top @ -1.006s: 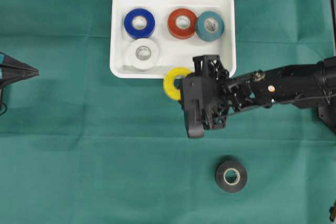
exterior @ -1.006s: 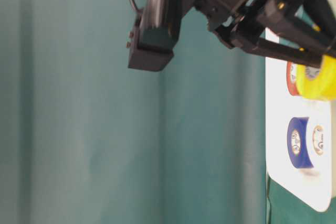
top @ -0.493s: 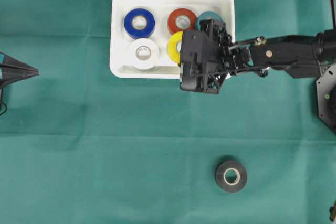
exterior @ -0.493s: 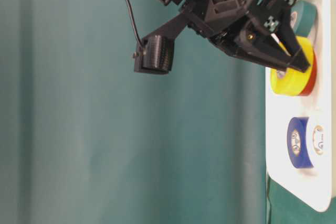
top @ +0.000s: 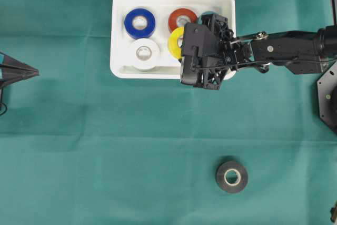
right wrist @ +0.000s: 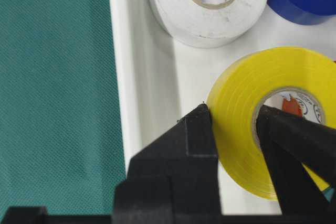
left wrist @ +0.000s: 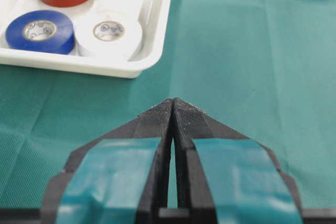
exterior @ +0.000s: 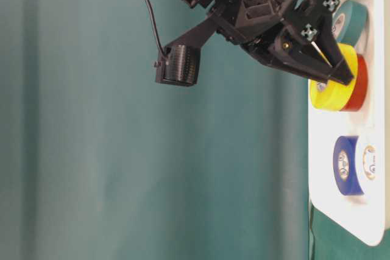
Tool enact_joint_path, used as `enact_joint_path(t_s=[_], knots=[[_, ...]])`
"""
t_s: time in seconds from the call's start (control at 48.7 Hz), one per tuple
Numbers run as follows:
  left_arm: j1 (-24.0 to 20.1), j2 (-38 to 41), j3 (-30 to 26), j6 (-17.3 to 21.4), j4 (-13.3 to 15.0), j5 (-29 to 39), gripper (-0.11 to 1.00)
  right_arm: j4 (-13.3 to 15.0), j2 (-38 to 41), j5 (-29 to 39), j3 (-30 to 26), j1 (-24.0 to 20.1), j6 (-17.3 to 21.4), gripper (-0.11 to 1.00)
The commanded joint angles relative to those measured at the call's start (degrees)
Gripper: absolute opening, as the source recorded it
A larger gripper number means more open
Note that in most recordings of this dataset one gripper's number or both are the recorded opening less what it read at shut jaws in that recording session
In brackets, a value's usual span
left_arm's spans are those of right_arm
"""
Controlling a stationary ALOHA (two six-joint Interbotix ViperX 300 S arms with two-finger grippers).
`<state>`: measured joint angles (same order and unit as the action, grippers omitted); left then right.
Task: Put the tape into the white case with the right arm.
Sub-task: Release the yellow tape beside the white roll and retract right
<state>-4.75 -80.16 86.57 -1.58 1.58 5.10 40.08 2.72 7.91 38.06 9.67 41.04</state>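
My right gripper (top: 181, 46) is shut on the yellow tape (top: 174, 42). One finger is outside the roll and the other goes through its hole (right wrist: 232, 111). The yellow tape (right wrist: 273, 72) hangs tilted, low inside the white case (top: 121, 3), between a white roll (top: 144, 53) and a red roll (top: 182, 18). From table level it lies close against the red roll (exterior: 361, 86). Whether it rests on the case floor I cannot tell. My left gripper (top: 36, 71) is shut and empty at the far left, well away from the case (left wrist: 157, 35).
The case also holds a blue roll (top: 139, 23) and a teal roll (exterior: 350, 19) mostly hidden under my right wrist. A black tape roll (top: 231, 176) lies on the green cloth, front right. The right arm spans in from the right edge.
My right gripper carried the yellow tape from just outside the case's front rim over the rim and lower into the case. The left gripper has not moved.
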Motion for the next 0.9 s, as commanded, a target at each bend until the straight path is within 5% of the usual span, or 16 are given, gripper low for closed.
enact_joint_path(t_s=[0.0,0.103,0.308,0.575,0.883], knots=[[-0.2,0.5,-0.7,0.1,0.0,-0.4,0.01,0.2,-0.7,-0.4,-0.5,0.2,0.0,0.02],[-0.2,0.5,-0.7,0.1,0.0,-0.4,0.01,0.2,-0.7,-0.4,-0.5,0.2,0.1,0.21],[-0.2,0.5,-0.7,0.0,0.0,-0.4,0.01,0.2,-0.7,-0.8,-0.4,0.2,0.1,0.77],[-0.2,0.5,-0.7,0.1,0.0,-0.4,0.01,0.2,-3.1,0.7,1.5,0.2,0.1,0.71],[-0.2,0.4,-0.7,0.1,0.0,-0.5,0.01,0.2,-15.2,1.7,11.9,0.3,0.4,0.71]])
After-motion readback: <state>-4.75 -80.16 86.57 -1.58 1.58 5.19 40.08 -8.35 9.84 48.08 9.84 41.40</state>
